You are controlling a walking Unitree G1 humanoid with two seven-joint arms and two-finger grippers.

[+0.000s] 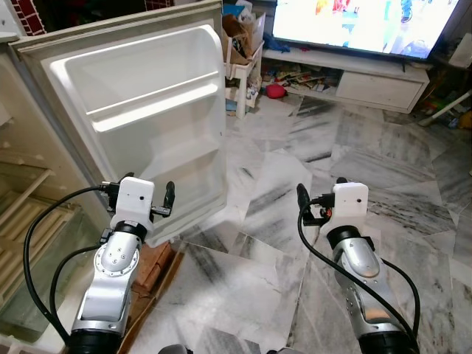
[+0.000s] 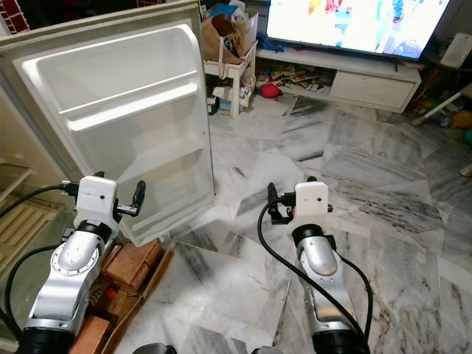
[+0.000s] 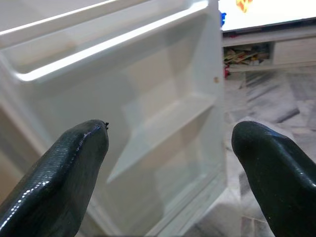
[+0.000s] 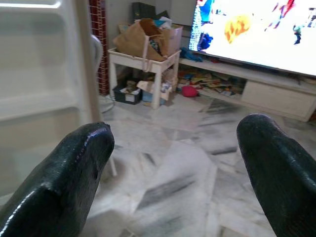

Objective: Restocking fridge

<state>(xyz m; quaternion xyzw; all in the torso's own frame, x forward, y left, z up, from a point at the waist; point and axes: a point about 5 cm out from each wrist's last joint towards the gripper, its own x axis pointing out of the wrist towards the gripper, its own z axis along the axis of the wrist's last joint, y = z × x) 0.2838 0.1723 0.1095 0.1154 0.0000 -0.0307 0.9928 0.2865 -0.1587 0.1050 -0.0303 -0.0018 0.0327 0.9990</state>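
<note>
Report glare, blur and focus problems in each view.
Eye views: the television is blown out to near white, everything else sharp. Left wrist view: the fridge door is washed out and hazy, the near fingers soft. Right wrist view: the screen glares, the fingers blur up close.
</note>
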